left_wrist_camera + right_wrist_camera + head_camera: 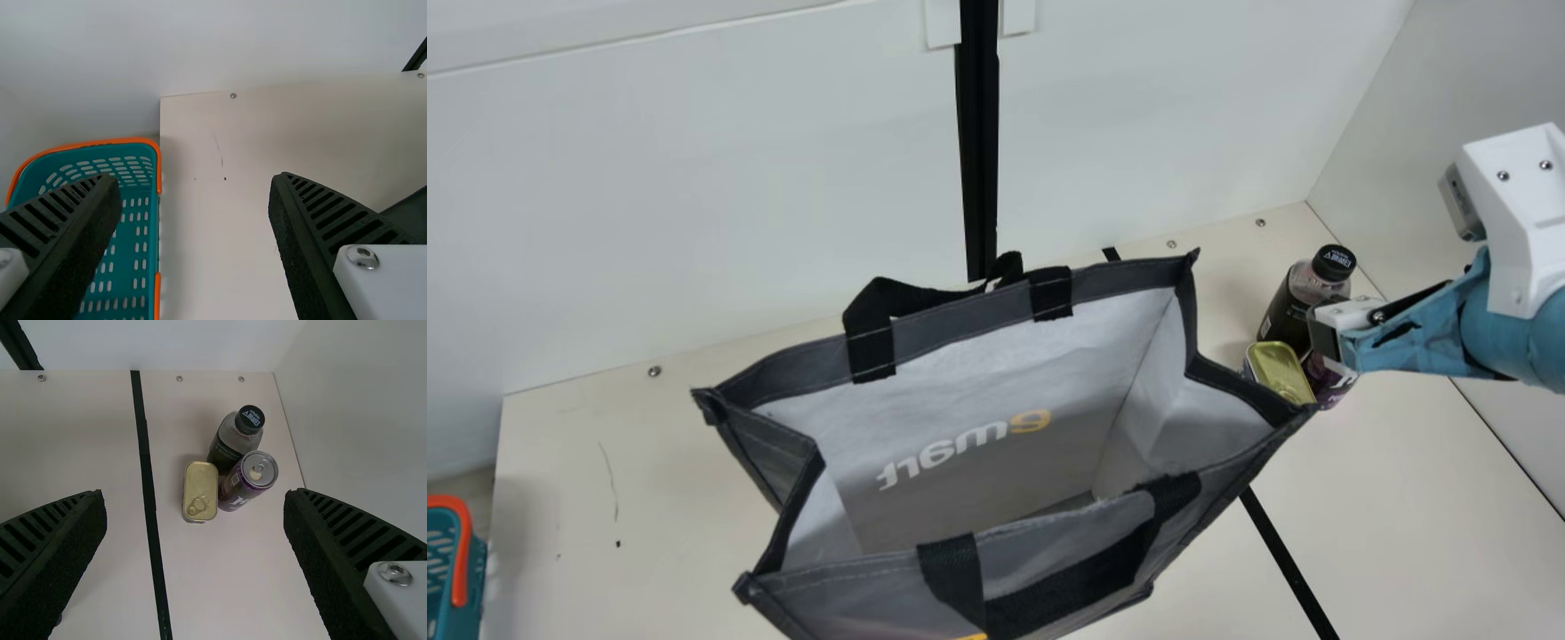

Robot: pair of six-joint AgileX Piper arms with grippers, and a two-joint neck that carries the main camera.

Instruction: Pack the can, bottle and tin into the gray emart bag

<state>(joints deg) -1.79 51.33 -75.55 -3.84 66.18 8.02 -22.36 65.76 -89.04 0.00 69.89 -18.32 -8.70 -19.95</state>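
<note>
The gray emart bag (960,356) stands open-mouthed on the worktop (649,498), between its left and right edges. Outside it, near the far right corner, the bottle (233,443), can (247,483) and tin (200,487) cluster together. The right tool (1325,336) hangs near them, wide and empty. The left tool (195,183), also wide and empty, hangs near the left edge; a teal basket (137,230) sits just beyond.
</note>
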